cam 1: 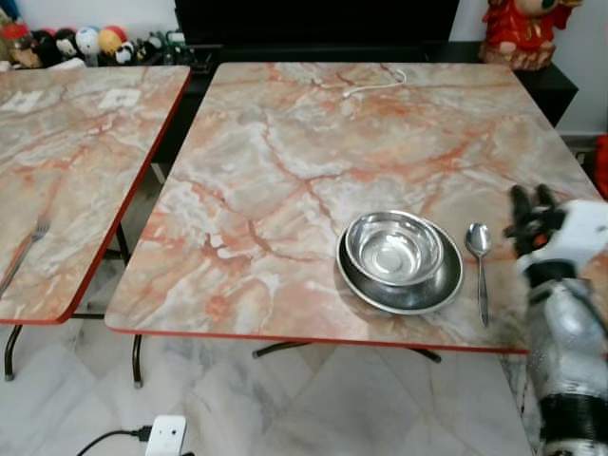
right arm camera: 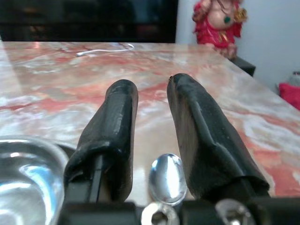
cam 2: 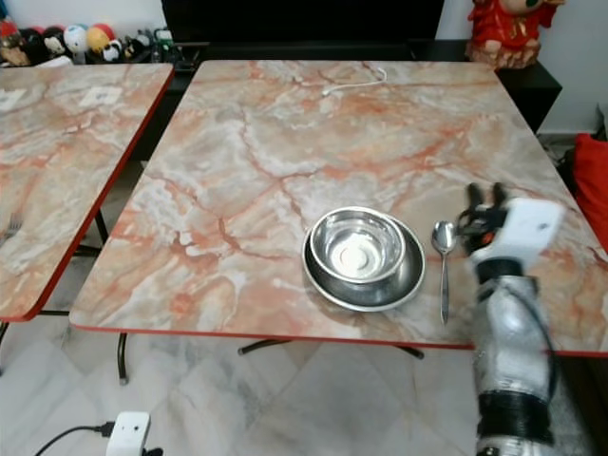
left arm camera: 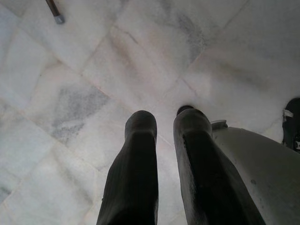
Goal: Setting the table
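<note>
A steel bowl point(cam 1: 392, 245) sits inside a steel plate point(cam 1: 446, 283) near the front right of the marble table point(cam 1: 285, 161). Just right of the plate lies a spoon point(cam 1: 480, 258), its handle pointing at the table's front edge. My right gripper point(cam 1: 533, 203) hovers just right of the spoon, at the table's right side, fingers pointing away from me. In the right wrist view its fingers point(right arm camera: 117, 117) stand a little apart and hold nothing, with the spoon's head point(right arm camera: 167, 179) below the gap. My left gripper point(left arm camera: 166, 117) hangs idle over the floor, fingers slightly parted.
A second marble table point(cam 1: 85, 152) stands to the left with a fork point(cam 1: 33, 236) on it. A white cable point(cam 1: 375, 84) lies at the far edge of the main table. The white box above the floor is part of my left arm. A red figurine point(cam 1: 518, 28) stands back right.
</note>
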You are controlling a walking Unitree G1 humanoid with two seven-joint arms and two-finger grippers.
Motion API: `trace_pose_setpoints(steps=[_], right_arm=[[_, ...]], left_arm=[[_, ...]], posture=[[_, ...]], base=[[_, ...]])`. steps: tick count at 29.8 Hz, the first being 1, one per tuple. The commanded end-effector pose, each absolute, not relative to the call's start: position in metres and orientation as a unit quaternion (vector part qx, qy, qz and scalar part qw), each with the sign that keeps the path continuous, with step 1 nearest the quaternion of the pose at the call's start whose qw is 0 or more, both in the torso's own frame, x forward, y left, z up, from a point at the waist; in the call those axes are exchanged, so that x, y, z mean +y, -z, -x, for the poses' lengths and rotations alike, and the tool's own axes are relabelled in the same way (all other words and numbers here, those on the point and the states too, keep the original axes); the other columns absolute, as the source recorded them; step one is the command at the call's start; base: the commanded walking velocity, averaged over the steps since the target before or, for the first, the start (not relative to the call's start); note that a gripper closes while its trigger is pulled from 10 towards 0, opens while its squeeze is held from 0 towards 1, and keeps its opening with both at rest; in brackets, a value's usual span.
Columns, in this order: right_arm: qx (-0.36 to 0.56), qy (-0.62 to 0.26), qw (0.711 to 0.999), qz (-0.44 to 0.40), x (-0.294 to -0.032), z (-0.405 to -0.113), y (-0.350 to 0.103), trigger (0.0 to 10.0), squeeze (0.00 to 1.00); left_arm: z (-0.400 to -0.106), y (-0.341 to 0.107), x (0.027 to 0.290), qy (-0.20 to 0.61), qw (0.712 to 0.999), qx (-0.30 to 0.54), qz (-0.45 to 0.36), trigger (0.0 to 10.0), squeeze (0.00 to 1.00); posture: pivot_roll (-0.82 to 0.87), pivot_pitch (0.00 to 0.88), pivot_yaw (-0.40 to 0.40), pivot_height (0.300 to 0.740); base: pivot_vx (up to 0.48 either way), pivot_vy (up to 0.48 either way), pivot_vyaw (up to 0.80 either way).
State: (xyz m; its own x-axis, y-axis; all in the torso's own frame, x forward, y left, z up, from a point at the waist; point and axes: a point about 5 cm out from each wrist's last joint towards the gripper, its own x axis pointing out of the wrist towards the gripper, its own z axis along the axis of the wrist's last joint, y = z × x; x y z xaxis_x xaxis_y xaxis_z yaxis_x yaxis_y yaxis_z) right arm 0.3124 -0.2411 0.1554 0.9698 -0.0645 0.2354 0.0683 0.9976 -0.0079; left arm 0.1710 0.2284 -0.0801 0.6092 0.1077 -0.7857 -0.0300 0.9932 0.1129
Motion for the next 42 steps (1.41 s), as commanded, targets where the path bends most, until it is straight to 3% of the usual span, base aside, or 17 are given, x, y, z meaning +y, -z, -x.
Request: trace_pose_setpoints(steps=[1,7,14,24,32,42], right_arm=[[-0.147,0.017,0.989,0.029,-0.235,-0.306,-0.165,10.0,0.0],[-0.134,-0.04,0.987,0.085,-0.221,-0.298,-0.158,10.0,0.0],[-0.147,-0.036,0.986,0.069,-0.207,-0.298,-0.16,10.0,0.0],[-0.154,-0.038,0.986,0.053,-0.189,-0.296,-0.157,10.0,0.0],[-0.159,-0.012,0.987,0.016,-0.191,-0.295,-0.159,10.0,0.0],[-0.164,-0.002,0.986,-0.001,-0.18,-0.303,-0.164,10.0,0.0]], left_arm=[[-0.164,0.083,0.231,-0.038,0.891,0.449,-0.055,10.0,0.0],[-0.163,0.083,0.232,-0.042,0.891,0.449,-0.058,10.0,0.0],[-0.164,0.082,0.233,-0.049,0.891,0.449,-0.058,10.0,0.0],[-0.162,0.083,0.232,-0.046,0.889,0.452,-0.059,10.0,0.0],[-0.161,0.084,0.233,-0.043,0.888,0.454,-0.062,10.0,0.0],[-0.164,0.082,0.232,-0.047,0.891,0.447,-0.06,10.0,0.0]], posture=[[-0.12,0.105,0.033,0.74],[-0.13,0.083,0.034,0.74],[-0.13,0.064,0.038,0.74],[-0.11,0.035,0.033,0.74],[-0.12,0.018,0.041,0.74],[-0.1,0.063,0.038,0.74]], base=[[0.0,0.0,0.0],[0.0,0.0,0.0],[0.0,0.0,0.0],[0.0,0.466,0.15],[0.0,0.48,0.12],[0.0,0.48,0.0]])
